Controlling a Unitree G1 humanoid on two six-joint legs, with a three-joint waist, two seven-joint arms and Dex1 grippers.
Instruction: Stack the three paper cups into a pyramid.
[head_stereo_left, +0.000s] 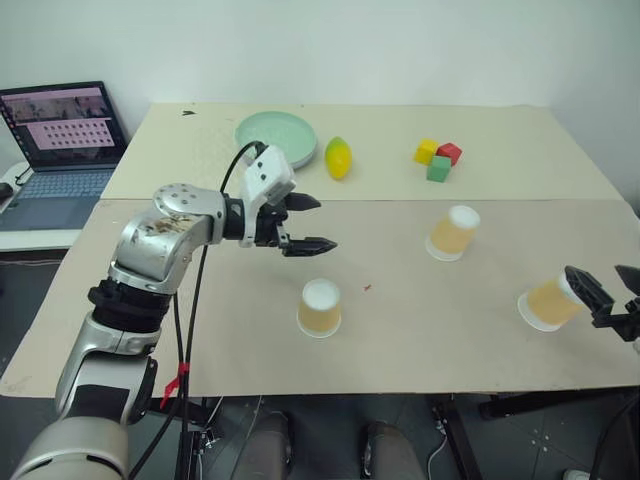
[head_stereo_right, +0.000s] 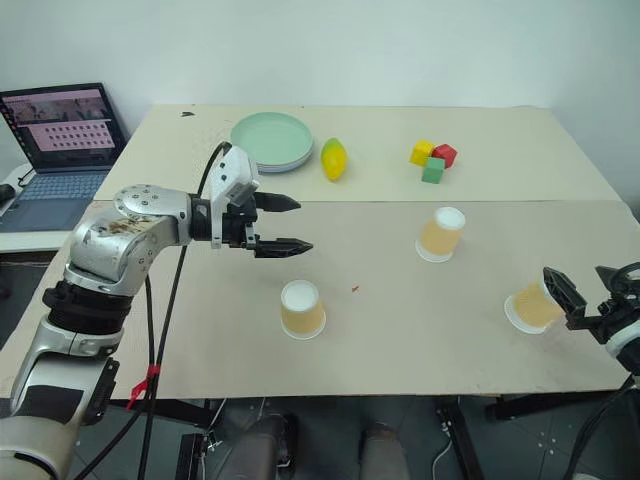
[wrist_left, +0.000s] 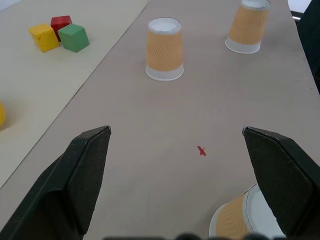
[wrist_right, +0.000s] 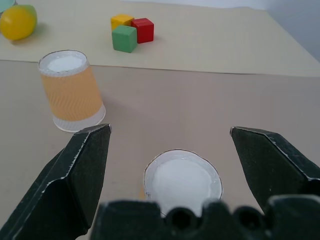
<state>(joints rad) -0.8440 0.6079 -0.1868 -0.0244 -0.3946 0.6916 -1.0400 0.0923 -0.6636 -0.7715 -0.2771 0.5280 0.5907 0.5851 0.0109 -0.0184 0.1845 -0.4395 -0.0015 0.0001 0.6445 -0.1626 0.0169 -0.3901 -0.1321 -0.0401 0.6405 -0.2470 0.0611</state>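
All three paper cups stand upside down on the tan table (head_stereo_left: 400, 330). One cup (head_stereo_left: 319, 308) is at the front middle, another cup (head_stereo_left: 453, 233) further back and right, the last cup (head_stereo_left: 546, 303) near the right edge. My left gripper (head_stereo_left: 325, 223) hovers open and empty above the table, just behind the front cup. My right gripper (head_stereo_left: 608, 288) is open at the right edge, with the right-hand cup (wrist_right: 182, 182) low between its fingers (wrist_right: 80, 170) and not clasped.
At the back of the table lie a green plate (head_stereo_left: 277, 136), a yellow lemon (head_stereo_left: 338, 157) and the red, yellow and green blocks (head_stereo_left: 438, 157). A laptop (head_stereo_left: 62, 140) sits on a side table to the left. A small red mark (head_stereo_left: 367, 288) is mid-table.
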